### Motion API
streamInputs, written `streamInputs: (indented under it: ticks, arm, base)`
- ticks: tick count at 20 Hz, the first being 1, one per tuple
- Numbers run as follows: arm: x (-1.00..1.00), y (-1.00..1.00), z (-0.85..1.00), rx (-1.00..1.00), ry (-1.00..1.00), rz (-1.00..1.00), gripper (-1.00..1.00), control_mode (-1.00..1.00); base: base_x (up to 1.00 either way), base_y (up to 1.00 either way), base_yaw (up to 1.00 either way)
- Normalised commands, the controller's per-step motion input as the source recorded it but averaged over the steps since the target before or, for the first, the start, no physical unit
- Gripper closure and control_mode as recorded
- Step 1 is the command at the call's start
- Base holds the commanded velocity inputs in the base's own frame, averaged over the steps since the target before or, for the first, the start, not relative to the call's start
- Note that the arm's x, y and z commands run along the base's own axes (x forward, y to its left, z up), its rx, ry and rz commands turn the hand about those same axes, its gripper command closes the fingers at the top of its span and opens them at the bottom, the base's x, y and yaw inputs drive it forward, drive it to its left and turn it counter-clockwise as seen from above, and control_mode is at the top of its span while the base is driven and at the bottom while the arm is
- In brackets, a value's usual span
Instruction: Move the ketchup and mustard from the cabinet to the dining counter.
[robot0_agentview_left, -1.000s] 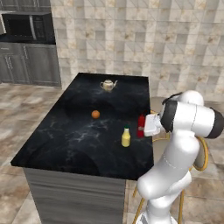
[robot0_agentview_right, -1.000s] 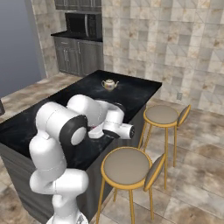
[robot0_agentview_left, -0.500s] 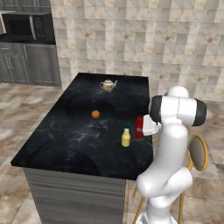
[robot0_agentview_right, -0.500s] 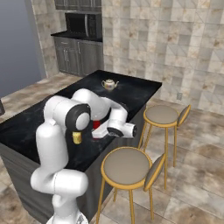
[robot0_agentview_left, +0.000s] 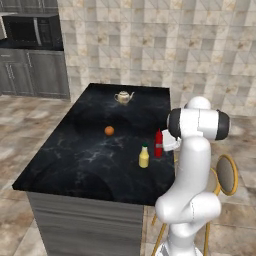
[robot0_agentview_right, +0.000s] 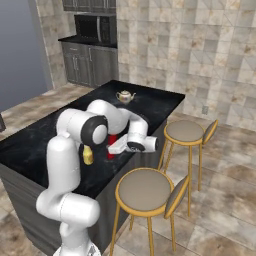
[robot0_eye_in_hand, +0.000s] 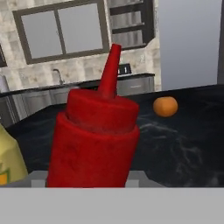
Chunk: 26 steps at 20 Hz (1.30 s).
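Ketchup (robot0_agentview_left: 158, 144) now stands upright on dining counter (robot0_agentview_left: 65, 160) near right edge, just right of mustard (robot0_agentview_left: 144, 157). Arm has swung upright vs. a sec ago; gripper (robot0_agentview_left: 167, 146) beside ketchup, jaws still closed on it. Judgement: both bottles delivered, release still to come. Orange ball (robot0_agentview_left: 109, 131) mid-counter, teapot (robot0_agentview_left: 123, 97) far end, stools (robot0_agentview_right: 150, 189) right; retreat path looks free

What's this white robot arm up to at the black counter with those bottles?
It is moving sauces onto the dining counter. The ketchup stands upright near the counter's edge, right in front of the gripper, with the mustard standing beside it. The gripper is still gripping the ketchup. A small orange ball and a teapot sit farther along.
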Motion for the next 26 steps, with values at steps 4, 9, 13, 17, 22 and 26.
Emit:
streamInputs:
  ticks: [4,9,13,17,22,26]
  arm:
    - [-0.22,0.02,-0.38,0.0,-0.03,0.06,-1.0,-1.0]
    - [-0.26,0.08,-0.23,0.0,-0.08,0.04,-1.0,-1.0]
    - [-0.05,0.0,-0.07,0.0,-0.09,0.03,-1.0,-1.0]
    - [0.0,0.0,-0.01,0.0,-0.03,0.01,-1.0,-1.0]
    - [0.0,-0.19,0.0,0.03,0.0,-0.01,-1.0,-1.0]
    - [0.0,-0.32,0.05,0.03,0.0,0.0,-1.0,-1.0]
  base:
    - [0.0,0.0,0.0]
    - [0.0,0.0,0.0]
    - [0.0,0.0,0.0]
    - [0.0,0.0,0.0]
    - [0.0,0.0,0.0]
    - [0.0,0.0,0.0]
